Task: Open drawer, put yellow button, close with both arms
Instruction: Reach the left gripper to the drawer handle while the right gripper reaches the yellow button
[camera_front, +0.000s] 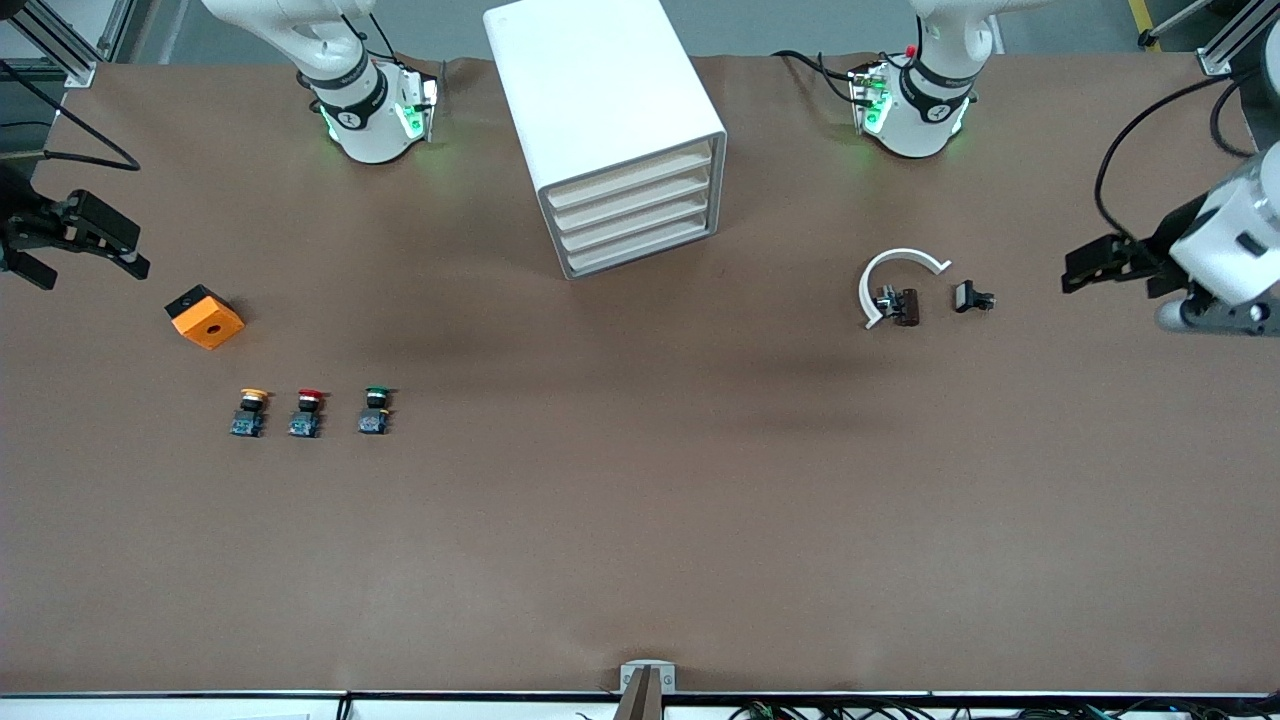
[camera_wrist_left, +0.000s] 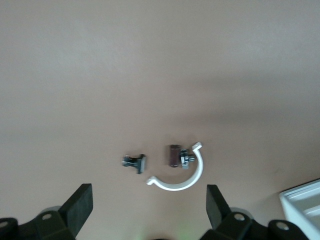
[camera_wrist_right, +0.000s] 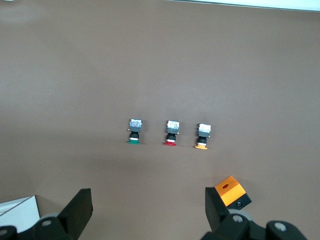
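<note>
The white cabinet (camera_front: 600, 90) stands at the table's middle near the arms' bases, with four beige-fronted drawers. The uppermost drawer (camera_front: 630, 178) is shut. The yellow button (camera_front: 248, 411) stands toward the right arm's end, in a row with a red-capped (camera_front: 307, 412) and a green-capped one (camera_front: 374, 410). It also shows in the right wrist view (camera_wrist_right: 202, 136). My right gripper (camera_front: 95, 272) (camera_wrist_right: 149, 210) is open and empty, over the table's edge beside an orange block. My left gripper (camera_front: 1105, 272) (camera_wrist_left: 150, 210) is open and empty, over the left arm's end.
An orange block (camera_front: 204, 317) (camera_wrist_right: 231, 191) lies a little farther from the front camera than the buttons. A white C-shaped clamp (camera_front: 893, 285) (camera_wrist_left: 180, 177) and a small black part (camera_front: 972, 297) (camera_wrist_left: 135, 162) lie toward the left arm's end. A cabinet corner (camera_wrist_left: 302, 200) shows in the left wrist view.
</note>
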